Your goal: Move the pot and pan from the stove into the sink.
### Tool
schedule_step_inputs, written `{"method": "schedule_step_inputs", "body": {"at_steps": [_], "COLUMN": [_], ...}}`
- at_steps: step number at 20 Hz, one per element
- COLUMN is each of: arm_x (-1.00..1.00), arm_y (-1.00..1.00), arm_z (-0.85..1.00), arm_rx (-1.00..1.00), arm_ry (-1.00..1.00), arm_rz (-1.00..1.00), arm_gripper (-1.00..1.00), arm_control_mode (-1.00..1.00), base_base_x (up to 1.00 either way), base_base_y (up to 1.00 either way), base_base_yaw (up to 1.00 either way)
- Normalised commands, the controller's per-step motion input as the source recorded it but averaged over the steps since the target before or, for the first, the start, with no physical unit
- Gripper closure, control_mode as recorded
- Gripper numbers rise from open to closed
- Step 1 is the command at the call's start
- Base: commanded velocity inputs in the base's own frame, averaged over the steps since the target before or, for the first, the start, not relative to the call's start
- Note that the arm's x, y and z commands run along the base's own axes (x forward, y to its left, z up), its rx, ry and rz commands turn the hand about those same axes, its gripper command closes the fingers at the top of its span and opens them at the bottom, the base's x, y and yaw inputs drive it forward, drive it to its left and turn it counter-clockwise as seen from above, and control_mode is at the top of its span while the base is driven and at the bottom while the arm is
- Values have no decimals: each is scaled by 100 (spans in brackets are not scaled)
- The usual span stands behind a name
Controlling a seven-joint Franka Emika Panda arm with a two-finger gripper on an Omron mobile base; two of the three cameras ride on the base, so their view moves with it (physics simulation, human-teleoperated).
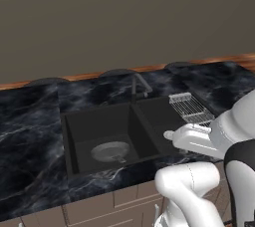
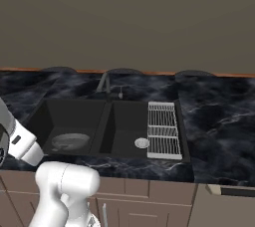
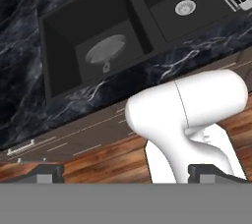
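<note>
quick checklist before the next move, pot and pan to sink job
1. Gripper open and empty: ok.
2. Sink in view: ok.
3. Left basin: a round grey item lies at the bottom; whether it is the pan or pot, cannot tell.
4. Right basin floor around the drain bare: ok.
5. Dish rack sits over the right basin's right side, narrowing the drop zone: not ok.
6. Stove located: cannot tell.

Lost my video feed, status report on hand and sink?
Gripper open, holding nothing. Sink ahead, left basin holds a grey round item. Wire rack over right basin.
</note>
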Motion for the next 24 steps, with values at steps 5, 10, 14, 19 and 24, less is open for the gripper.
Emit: {"method": "schedule_step_inputs", "body": {"at_steps": [5,10,14,19,24], "arm_x": [-1,0,0,0,0], "arm_y": [0,0,0,0,0], "arm_z": [0,0,0,0,0], "arm_rx": [0,0,0,0,0], "arm_ry": [0,0,0,0,0], "arm_rz": [0,0,0,0,0], "arm_gripper": [-100,-100,-100,-100,-100], "arm_control_mode": [-100,100,100,100,100], "base_base_x": [0,-49,-71,-57,-9], "base_base_y": [0,-6,-21,-36,-37], "base_base_yaw": [0,1,1,-4,-35]}}
